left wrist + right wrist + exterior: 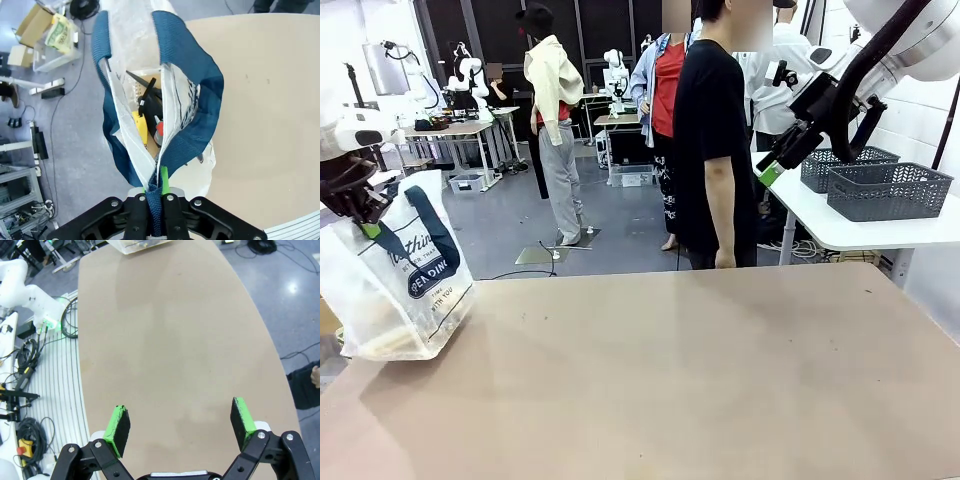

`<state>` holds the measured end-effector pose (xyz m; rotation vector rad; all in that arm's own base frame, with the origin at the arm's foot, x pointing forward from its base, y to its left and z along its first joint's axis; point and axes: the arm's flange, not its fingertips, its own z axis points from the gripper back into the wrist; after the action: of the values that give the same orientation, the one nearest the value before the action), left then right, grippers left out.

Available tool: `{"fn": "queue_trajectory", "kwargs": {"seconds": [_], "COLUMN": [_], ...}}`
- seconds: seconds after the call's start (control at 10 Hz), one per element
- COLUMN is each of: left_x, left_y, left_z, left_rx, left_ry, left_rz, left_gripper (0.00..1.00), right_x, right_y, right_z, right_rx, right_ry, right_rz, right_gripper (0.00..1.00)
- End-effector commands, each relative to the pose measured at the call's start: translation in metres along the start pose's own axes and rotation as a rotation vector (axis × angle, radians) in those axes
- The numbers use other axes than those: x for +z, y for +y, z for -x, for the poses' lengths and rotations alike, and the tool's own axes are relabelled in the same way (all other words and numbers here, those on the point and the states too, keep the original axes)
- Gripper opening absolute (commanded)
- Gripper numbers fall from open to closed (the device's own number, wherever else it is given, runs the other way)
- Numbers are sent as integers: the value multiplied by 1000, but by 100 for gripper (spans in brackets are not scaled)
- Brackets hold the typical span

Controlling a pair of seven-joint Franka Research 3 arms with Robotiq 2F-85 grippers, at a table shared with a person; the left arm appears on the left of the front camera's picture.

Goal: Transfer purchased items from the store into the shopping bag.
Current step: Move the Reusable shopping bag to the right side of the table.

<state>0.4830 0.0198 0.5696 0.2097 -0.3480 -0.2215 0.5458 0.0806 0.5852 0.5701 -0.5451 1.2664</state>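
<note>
The shopping bag (pixel 400 275), translucent with navy handles and lettering, stands at the table's left edge. My left gripper (pixel 360 215) is above it, shut on one navy strap (pixel 156 200). In the left wrist view the bag's mouth gapes, and the purchased items lie inside: a yellow tape measure (pixel 140 125), black-handled tools (pixel 150 97) and a small red piece (pixel 159 129). My right gripper (pixel 775 165) hangs high at the back right, open and holding nothing (pixel 181 420). A dark grey lattice basket (pixel 888 190), like the store, sits on a white side table (pixel 840 225) with a second one behind it.
A person in a black shirt (pixel 712 140) stands at the far edge of the tan table (pixel 670 380), arms down. One of their hands (pixel 315 376) shows at the right wrist view's edge. Boxes and cables (pixel 45 35) lie on the floor left of the bag.
</note>
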Motion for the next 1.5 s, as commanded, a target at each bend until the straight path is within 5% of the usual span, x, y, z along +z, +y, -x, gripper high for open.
{"fn": "queue_trajectory", "kwargs": {"seconds": [0.0, 1.1, 1.4], "left_x": [-9, -36, -30], "left_y": [7, 6, 6], "left_z": [5, 19, 21], "left_rx": [-32, -25, -58], "left_ry": [-18, 33, 51], "left_rz": [-50, -37, -10], "left_gripper": [0, 0, 59], "right_x": [-1, -1, -1], "right_y": [-1, -1, -1], "right_z": [-1, -1, -1], "right_rx": [0, 0, 0], "right_ry": [-1, -1, -1], "right_rz": [-2, -2, -2], "right_gripper": [100, 100, 100]}}
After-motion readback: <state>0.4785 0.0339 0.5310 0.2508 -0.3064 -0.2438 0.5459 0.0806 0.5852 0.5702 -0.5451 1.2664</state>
